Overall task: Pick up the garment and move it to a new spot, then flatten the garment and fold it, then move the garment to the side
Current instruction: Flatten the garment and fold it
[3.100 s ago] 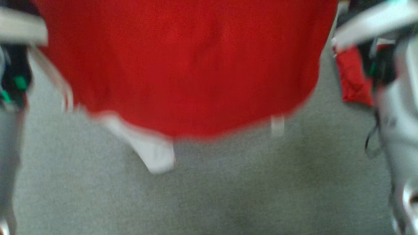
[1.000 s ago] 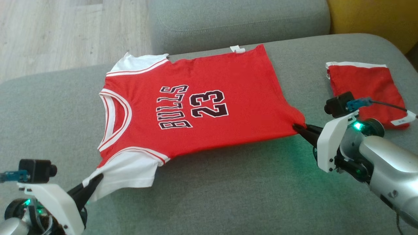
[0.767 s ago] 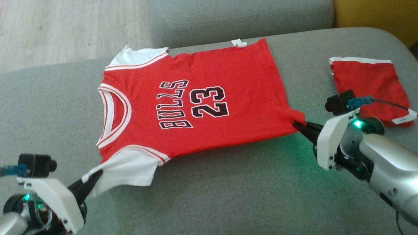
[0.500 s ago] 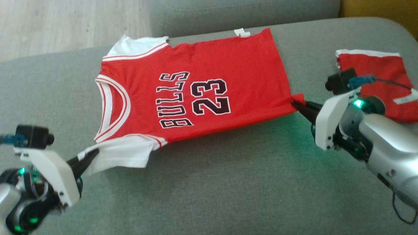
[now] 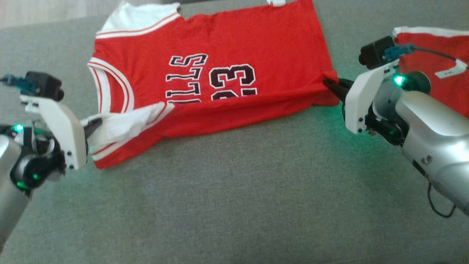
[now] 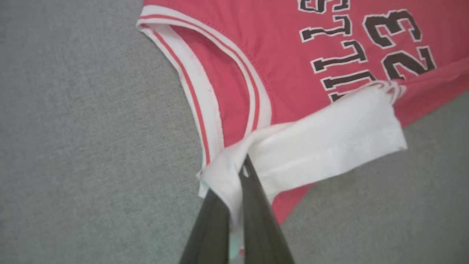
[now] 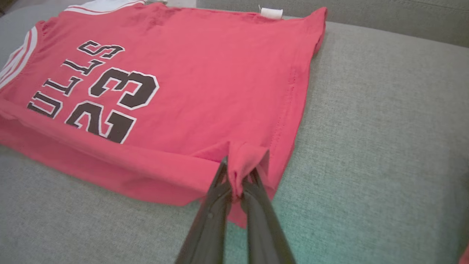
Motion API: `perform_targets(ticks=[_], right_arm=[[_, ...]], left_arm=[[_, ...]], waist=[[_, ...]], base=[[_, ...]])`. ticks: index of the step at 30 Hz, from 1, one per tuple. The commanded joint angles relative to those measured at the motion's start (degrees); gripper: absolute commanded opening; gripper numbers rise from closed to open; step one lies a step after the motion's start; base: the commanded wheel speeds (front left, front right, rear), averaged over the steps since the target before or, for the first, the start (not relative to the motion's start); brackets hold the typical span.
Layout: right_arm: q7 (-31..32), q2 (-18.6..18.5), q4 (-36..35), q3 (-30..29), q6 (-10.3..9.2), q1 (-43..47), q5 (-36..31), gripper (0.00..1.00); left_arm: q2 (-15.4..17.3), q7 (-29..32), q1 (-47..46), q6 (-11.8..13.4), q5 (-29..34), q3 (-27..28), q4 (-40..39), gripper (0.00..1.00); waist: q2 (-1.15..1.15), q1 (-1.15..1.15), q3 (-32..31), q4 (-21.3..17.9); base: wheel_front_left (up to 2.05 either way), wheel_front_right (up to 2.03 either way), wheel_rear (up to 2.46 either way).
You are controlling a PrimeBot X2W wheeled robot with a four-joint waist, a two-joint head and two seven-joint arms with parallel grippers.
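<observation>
- Left gripper (image 5: 96, 123) was pinched shut on the bunched white near sleeve (image 5: 124, 124) of the red short-sleeved fabric jersey (image 5: 263, 47). The left wrist view showed the fingers (image 6: 253, 205) clamped with cloth between them.
- Right gripper (image 5: 328, 82) was closed on the near hem corner (image 7: 245, 154), with red cloth puckered up between its fingers.
- The jersey lay front-up on the grey fabric sofa cushion (image 5: 234, 205), between the two grippers. A separate folded red cloth with a white edge (image 5: 436, 42) sat behind the right arm, well apart from the jersey.
- Orientation: the white-and-red striped neckline (image 5: 110, 88) pointed to the robot's left and the hem to its right. The long axis ran left to right across the head view.
- Step in hand, judged: a lengthwise fold, near side over the middle. The near edge was already rolled over the bottoms of the black digits.
- To do it well, both grippers should probably travel away from the robot at the same pace and height. That would keep the lifted edge taut and the crease parallel to the long axis.
- Risk: the left grip held only the sleeve, so the body panel on that side may lag and skew the crease.
- Releasing is likely best once the edge rests flat along the middle of the jersey.
</observation>
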Motion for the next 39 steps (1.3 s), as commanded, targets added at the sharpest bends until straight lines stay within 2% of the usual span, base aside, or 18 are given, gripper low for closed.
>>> perform_targets(ticks=[1, 11, 12, 13, 14, 18, 19, 20, 21, 22, 23, 24, 25, 26, 28, 31, 34, 39], right_arm=[[-0.71, -0.06, -0.04, -0.09, -0.05, -1.2, -0.29, 0.0], [-2.37, 1.72, 3.29, 1.54, -0.05, -5.02, 0.29, 0.0], [-3.16, 1.82, 3.68, 1.78, -0.05, -5.55, -0.25, 0.22], [-4.06, 1.97, 4.22, 1.84, -0.05, -5.96, -0.51, 1.0], [-4.98, 2.2, 4.74, 1.76, -0.05, -6.33, -0.54, 1.0], [-11.02, 3.03, 7.45, 0.31, -0.05, -7.74, -0.62, 1.0], [-11.02, 3.03, 7.45, 0.31, -0.05, -7.74, -0.62, 1.0], [-14.86, 3.24, 8.31, -0.52, -0.05, -7.88, -0.54, 1.0], [-17.23, 3.31, 8.91, -1.31, -0.05, -7.91, -0.33, 1.0], [-17.23, 3.31, 8.91, -1.31, -0.05, -7.91, -0.33, 1.0], [-22.05, 3.63, 9.64, -2.83, -0.05, -7.69, 0.09, 1.0], [-23.89, 3.8, 9.77, -3.67, -0.05, -7.53, 0.23, 1.0], [-25.16, 3.95, 9.76, -4.63, -0.05, -7.3, 0.28, 1.0], [-25.16, 3.95, 9.76, -4.63, -0.05, -7.3, 0.28, 1.0], [-26.33, 3.98, 9.43, -6.92, -0.05, -6.74, -0.4, 1.0], [-26.5, 2.96, 5.31, -15.56, -0.05, -5.81, -5.39, 1.0], [-26.52, 2.84, -0.36, -26.86, -0.05, -0.17, -13.24, 1.0], [-26.53, 6.57, -9.52, -42.37, -0.05, 13.45, -28.35, 1.0]], left_arm=[[2.22, 0.43, -3.98, -0.27, 0.82, 2.51, 0.14, 0.0], [-1.59, 1.08, -12.91, -1.58, 5.04, 0.53, 8.31, 0.0], [-2.17, 0.19, -13.78, -1.37, 5.75, 0.51, 8.93, 0.1], [-2.72, -1.24, -14.75, -1.26, 6.76, 0.52, 9.56, 0.96], [-3.4, -3.16, -15.73, -1.13, 7.75, 0.66, 10.22, 1.0], [-7.36, -16.12, -18.71, 0.79, 10.65, 3.45, 13.25, 1.0], [-7.36, -16.12, -18.71, 0.79, 10.65, 3.45, 13.25, 1.0], [-9.32, -23.94, -19.51, 1.51, 12.03, 4.91, 14.8, 1.0], [-10.23, -27.85, -19.71, 1.6, 12.51, 5.64, 15.53, 1.0], [-10.23, -27.85, -19.71, 1.6, 12.51, 5.64, 15.53, 1.0], [-11.84, -35.61, -19.67, 1.79, 13.19, 7.19, 16.84, 1.0], [-12.4, -39.15, -19.4, 1.55, 13.82, 7.48, 17.22, 1.0], [-13.16, -42.49, -18.87, 1.35, 13.85, 8.08, 17.41, 1.0], [-13.16, -42.49, -18.87, 1.35, 13.85, 8.08, 17.41, 1.0], [-14.45, -48.62, -17.35, 1.01, 13.73, 9.24, 17.29, 1.0], [-15.24, -54.53, -14.49, 1.34, 14.77, 10.39, 15.85, 1.0], [-15.8, -56.06, -10.34, 2.97, 17.28, 12.19, 12.51, 1.0], [-18.59, -56.19, 0.57, 6.33, 25.26, 19.56, 0.82, 1.0]], waist=[[0.0, -0.01, 1.47, -0.29], [0.0, -0.01, 5.38, -0.71], [0.0, -0.01, 5.65, -0.67], [0.0, -0.01, 5.9, -0.63], [0.0, -0.01, 6.14, -0.58], [0.0, -0.01, 6.48, -0.27], [0.0, -0.01, 6.48, -0.27], [0.0, -0.01, 6.1, 0.06], [0.0, -0.01, 5.77, 0.2], [0.0, -0.01, 5.77, 0.2], [0.0, -0.01, 4.9, 0.46], [0.0, -0.01, 4.37, 0.54], [0.0, -0.01, 3.78, 0.64], [0.0, -0.01, 3.78, 0.64], [0.0, -0.01, 2.54, 0.83], [0.0, -0.01, 0.99, 1.09], [0.0, -0.01, -0.7, 1.32], [0.0, -0.01, -2.91, 1.52]], base=[[0.0, 0.0, 0.0], [0.0, 0.0, 0.0], [0.0, 0.0, 0.0], [0.0, 0.0, 0.0], [0.0, 0.0, 0.0], [0.0, 0.0, 0.0], [0.0, 0.0, 0.0], [0.0, 0.0, 0.0], [0.0, 0.0, 0.0], [0.0, 0.0, 0.0], [0.0, 0.0, 0.0], [0.0, 0.0, 0.0], [0.0, 0.0, 0.0], [0.0, 0.0, 0.0], [0.0, 0.0, 0.0], [0.0, 0.0, 0.0], [0.0, 0.0, 0.0], [0.0, 0.0, 0.0]])
